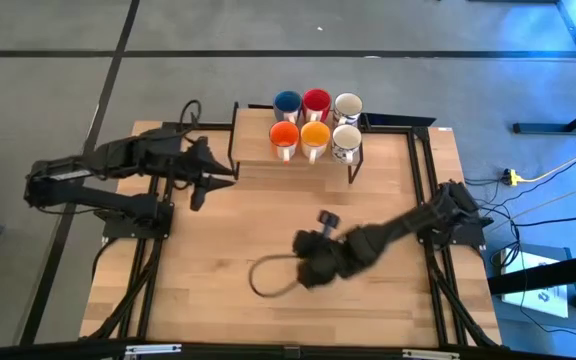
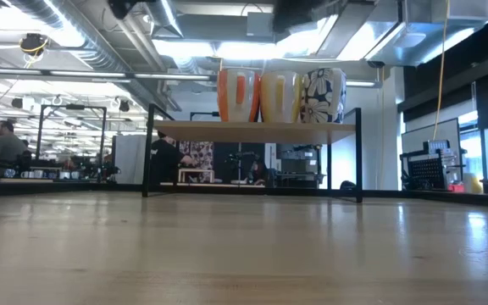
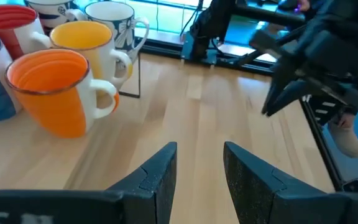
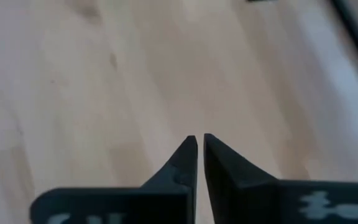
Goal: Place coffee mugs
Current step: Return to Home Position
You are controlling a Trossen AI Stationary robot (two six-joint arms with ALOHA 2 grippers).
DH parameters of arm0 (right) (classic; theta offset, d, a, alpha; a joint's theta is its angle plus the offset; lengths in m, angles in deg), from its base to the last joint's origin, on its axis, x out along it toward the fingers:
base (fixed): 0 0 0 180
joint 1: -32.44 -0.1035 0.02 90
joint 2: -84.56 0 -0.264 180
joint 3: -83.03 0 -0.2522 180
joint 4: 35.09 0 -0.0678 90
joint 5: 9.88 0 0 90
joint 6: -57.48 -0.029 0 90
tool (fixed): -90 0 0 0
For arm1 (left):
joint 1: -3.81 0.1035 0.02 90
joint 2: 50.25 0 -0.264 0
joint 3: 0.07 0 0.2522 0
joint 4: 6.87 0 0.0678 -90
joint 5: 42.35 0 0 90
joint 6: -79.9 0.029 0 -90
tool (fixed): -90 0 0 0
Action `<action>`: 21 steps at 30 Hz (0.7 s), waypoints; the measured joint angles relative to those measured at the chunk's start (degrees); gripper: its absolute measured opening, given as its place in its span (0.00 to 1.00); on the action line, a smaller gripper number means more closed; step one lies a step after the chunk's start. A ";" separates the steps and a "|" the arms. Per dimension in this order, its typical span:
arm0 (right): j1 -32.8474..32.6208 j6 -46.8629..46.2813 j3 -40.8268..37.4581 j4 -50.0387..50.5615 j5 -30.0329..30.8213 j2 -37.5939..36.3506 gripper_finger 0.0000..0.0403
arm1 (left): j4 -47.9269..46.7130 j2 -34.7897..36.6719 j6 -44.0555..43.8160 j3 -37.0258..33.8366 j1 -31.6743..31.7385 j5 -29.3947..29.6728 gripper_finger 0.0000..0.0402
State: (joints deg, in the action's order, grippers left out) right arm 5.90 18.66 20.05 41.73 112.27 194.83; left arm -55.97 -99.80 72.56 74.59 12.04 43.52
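Six mugs (image 1: 315, 120), two rows of three, on shelf (image 1: 253, 150) at 12 o'clock; placing apparently complete, hence: left gripper (image 3: 199, 152), 10 o'clock, parted, empty; right gripper (image 4: 199, 138), centre of counter (image 1: 218, 270), nearly closed, empty.

Black jointed arms (image 1: 98, 185), wedge-shaped claw fingers (image 3: 157, 180), looping cable (image 1: 252, 276).

No legible text, label or number anywhere.

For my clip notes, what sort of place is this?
Probably an open-plan robotics lab: exposed ceiling ducts, people at far workstations, plus the left arm and right arm mounted at a wooden table.
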 joint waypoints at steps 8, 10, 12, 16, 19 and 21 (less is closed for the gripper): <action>8.59 15.78 0.00 -9.06 -12.85 -0.18 0.01 | 0.39 6.71 1.70 -6.12 0.00 -2.55 0.31; 9.37 18.15 -0.23 -9.07 -13.34 -0.74 0.00 | 1.51 7.60 1.74 -7.63 -0.02 -2.91 0.31; 10.08 19.89 -3.28 -12.30 -13.90 -2.96 0.00 | 2.81 8.33 1.94 -9.17 0.00 -2.92 0.31; 11.89 20.25 -18.92 -27.28 -18.16 -12.77 0.00 | 4.35 8.85 3.57 -10.11 0.00 -3.04 0.31; 13.75 19.70 -32.92 -40.62 -20.77 -22.02 0.00 | 4.50 8.75 4.89 -10.16 0.00 -2.99 0.31; 14.85 19.66 -40.98 -48.81 -21.90 -28.21 0.00 | 4.76 8.79 6.22 -10.16 0.00 -2.52 0.31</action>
State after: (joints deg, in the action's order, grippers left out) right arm 20.75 38.32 -20.93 -7.09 90.37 166.62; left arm -51.21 -91.01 78.78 64.43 12.04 41.00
